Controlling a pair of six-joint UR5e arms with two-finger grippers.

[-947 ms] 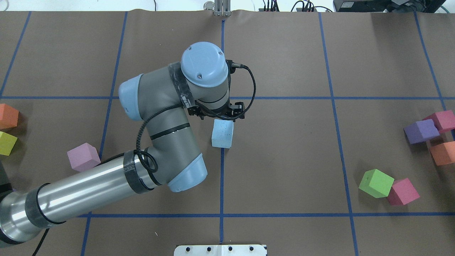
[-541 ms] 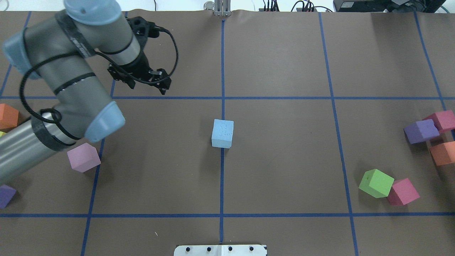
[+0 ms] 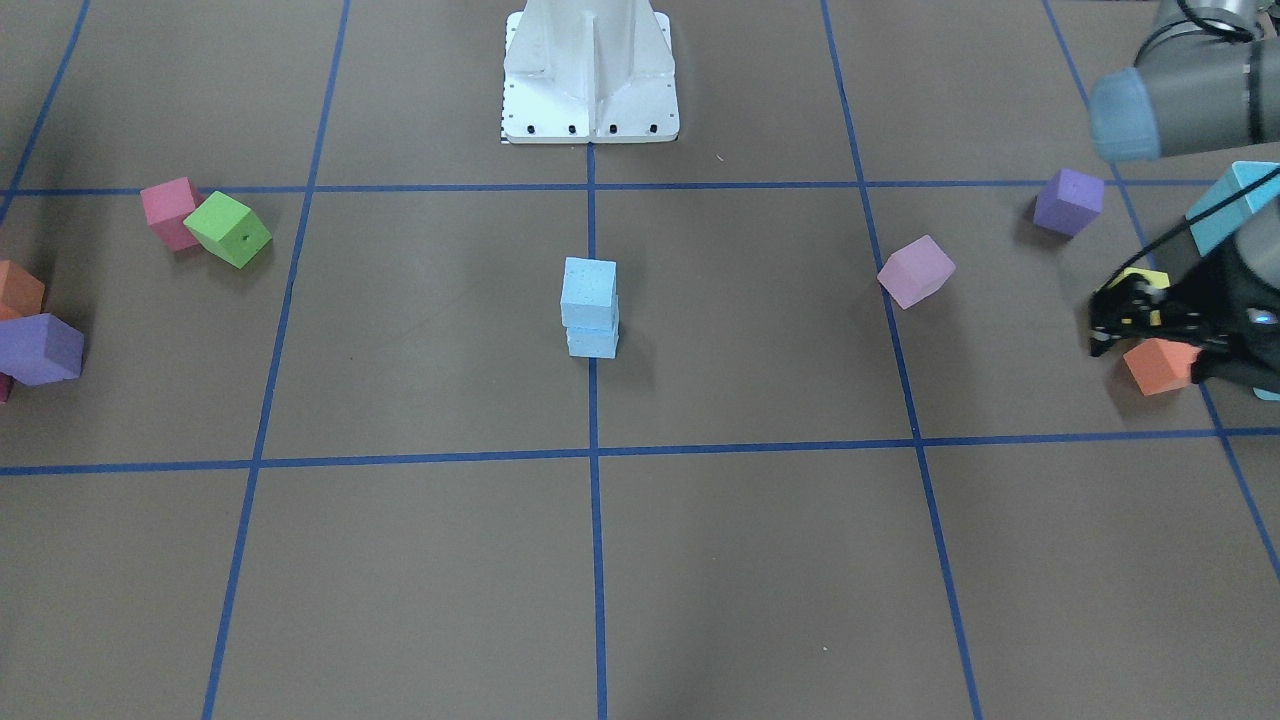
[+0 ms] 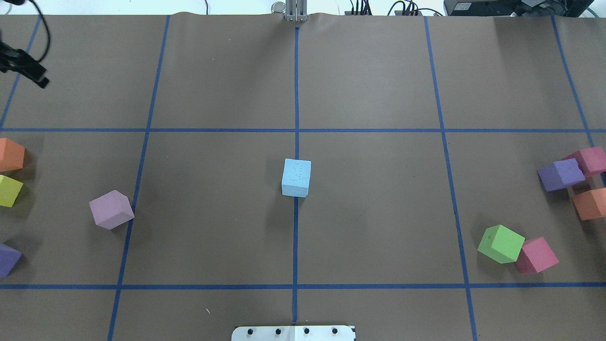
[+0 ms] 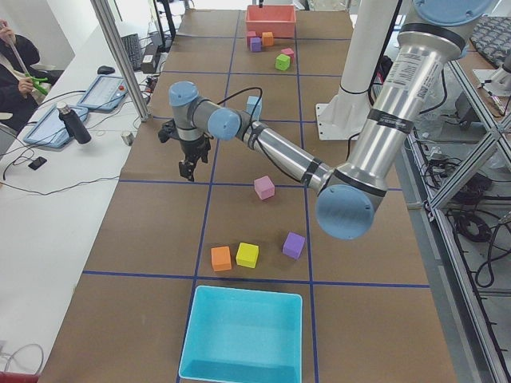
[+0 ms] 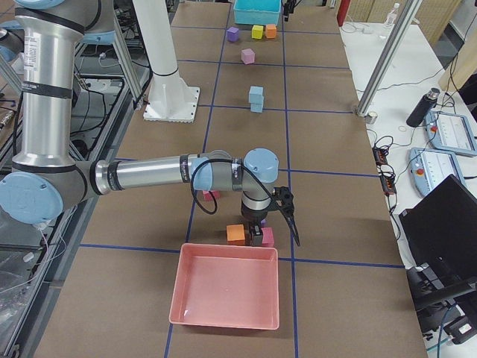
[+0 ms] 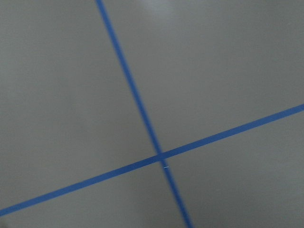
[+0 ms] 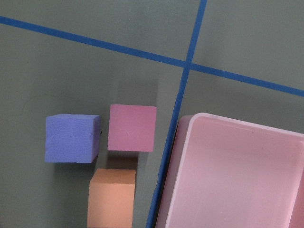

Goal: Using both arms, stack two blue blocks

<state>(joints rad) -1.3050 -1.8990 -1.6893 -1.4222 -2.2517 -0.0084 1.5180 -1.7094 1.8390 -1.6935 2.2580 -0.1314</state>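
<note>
At the middle of the desk (image 4: 378,213), on the blue tape line that runs out from the robot's white base (image 3: 590,75), the two blue blocks (image 3: 590,312) stand stacked. The upper block (image 3: 589,288) rests on the lower block (image 3: 593,342), shifted slightly to one side in the front view. From overhead only the top one shows. Nothing touches the stack.

The left arm (image 5: 279,148) stretches toward the far part of the desk's left end, well apart from the stack. The left gripper (image 3: 1103,323) hangs above the bare desk with its jaws apart and nothing between them. Its wrist camera shows only the desk surface and two crossing tape lines. A mauve cube (image 4: 111,210), a yellow cube (image 4: 9,190) and a teal box (image 5: 243,335) lie at that end.

The right arm (image 6: 149,175) reaches high over the desk's right end. The right gripper (image 6: 258,233) points down from well above a small cluster: a purple cube (image 8: 72,137) just beside a pink cube (image 8: 132,127), with an orange cube (image 8: 112,197) next to both. A pink tray (image 8: 232,175) sits right beside them, across a tape line. These jaws are wide open. A green cube (image 4: 501,244) lies nearer the robot on that side.
</note>
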